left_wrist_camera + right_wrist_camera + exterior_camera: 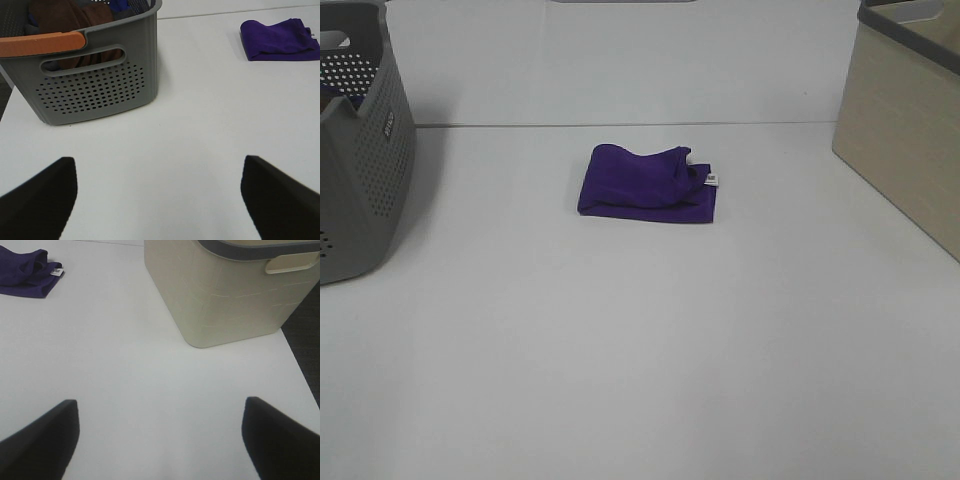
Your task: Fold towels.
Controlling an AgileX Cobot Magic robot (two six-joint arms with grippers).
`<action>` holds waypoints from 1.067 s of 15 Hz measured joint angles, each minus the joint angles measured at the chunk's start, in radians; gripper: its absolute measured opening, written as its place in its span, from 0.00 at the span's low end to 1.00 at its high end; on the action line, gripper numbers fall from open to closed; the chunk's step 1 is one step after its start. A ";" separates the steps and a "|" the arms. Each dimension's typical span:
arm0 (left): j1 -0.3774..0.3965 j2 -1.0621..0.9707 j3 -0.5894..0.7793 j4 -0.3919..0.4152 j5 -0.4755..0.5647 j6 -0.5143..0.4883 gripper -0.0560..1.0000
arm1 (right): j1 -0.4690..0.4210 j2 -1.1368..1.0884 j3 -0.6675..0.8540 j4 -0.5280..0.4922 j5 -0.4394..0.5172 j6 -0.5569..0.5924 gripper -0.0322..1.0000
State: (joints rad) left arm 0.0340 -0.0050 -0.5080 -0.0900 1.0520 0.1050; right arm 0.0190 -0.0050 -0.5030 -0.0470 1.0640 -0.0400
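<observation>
A deep purple towel (648, 184) lies folded into a small bundle on the white table, a little beyond the middle, with a small white tag (711, 180) at its right edge. It also shows in the left wrist view (278, 39) and in the right wrist view (26, 272). No gripper shows in the exterior high view. My left gripper (159, 197) is open and empty over bare table, well short of the towel. My right gripper (160, 437) is open and empty over bare table, also far from the towel.
A grey perforated basket (360, 150) with an orange handle (40, 44) and dark cloths inside stands at the left. A beige bin (910, 130) with a grey rim stands at the right. The table's right edge shows in the right wrist view (300, 370).
</observation>
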 joint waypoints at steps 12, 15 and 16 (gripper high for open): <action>0.095 0.000 0.000 0.001 0.000 0.001 0.82 | 0.000 0.000 0.000 0.003 -0.008 0.002 0.86; 0.095 0.000 0.000 0.001 0.000 0.002 0.82 | 0.000 0.000 0.000 0.003 -0.008 0.002 0.86; 0.095 0.000 0.000 0.001 0.000 0.002 0.82 | 0.000 0.000 0.000 0.003 -0.008 0.002 0.86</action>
State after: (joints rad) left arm 0.1290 -0.0050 -0.5080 -0.0890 1.0520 0.1070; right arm 0.0190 -0.0050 -0.5030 -0.0440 1.0560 -0.0380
